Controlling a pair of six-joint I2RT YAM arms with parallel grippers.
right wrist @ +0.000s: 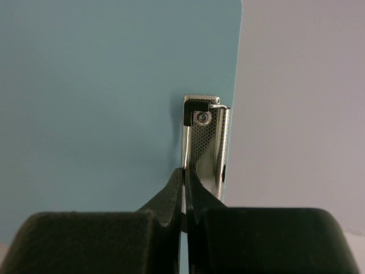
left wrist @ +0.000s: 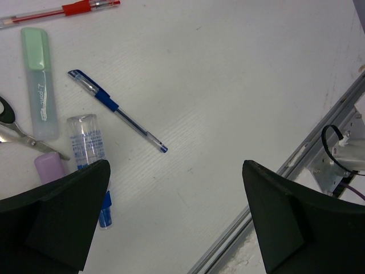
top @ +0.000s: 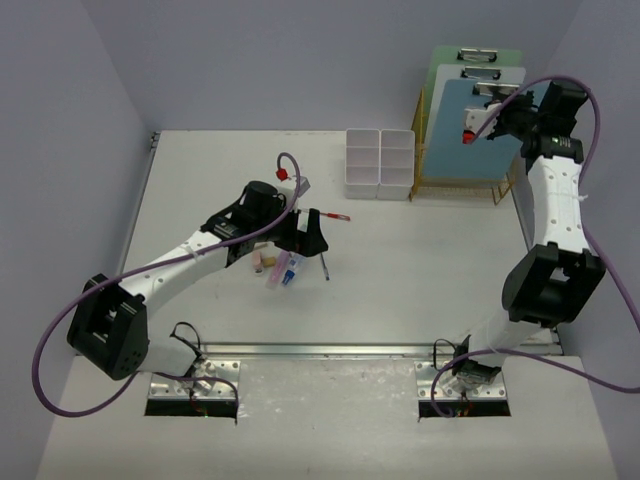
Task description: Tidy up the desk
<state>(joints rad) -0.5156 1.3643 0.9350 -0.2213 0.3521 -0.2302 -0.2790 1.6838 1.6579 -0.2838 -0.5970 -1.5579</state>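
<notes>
the desk [top: 430, 280] is a broad, matte white slab between pale grey walls, with a metal rail [top: 330, 350] along its near edge. the left end effector [left wrist: 177, 217] hangs released near a blue pen [left wrist: 117, 110] and a green highlighter [left wrist: 40, 80]. the right end effector [right wrist: 184, 180] is clenched on the metal clip [right wrist: 205, 142] of a blue clipboard [right wrist: 91, 103] at the far right.

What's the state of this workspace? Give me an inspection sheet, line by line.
Surface: white desk, metal rail at near edge.
Job's things: white organizer box; gold wire rack holding blue clipboard and green clipboard.
Clutter: red pen, green highlighter, blue pen, scissors, loose together.
Grippers: left gripper open above desk; right gripper shut on blue clipboard's clip.
Cables: purple cable along each arm.
Surroundings: plain walls.
</notes>
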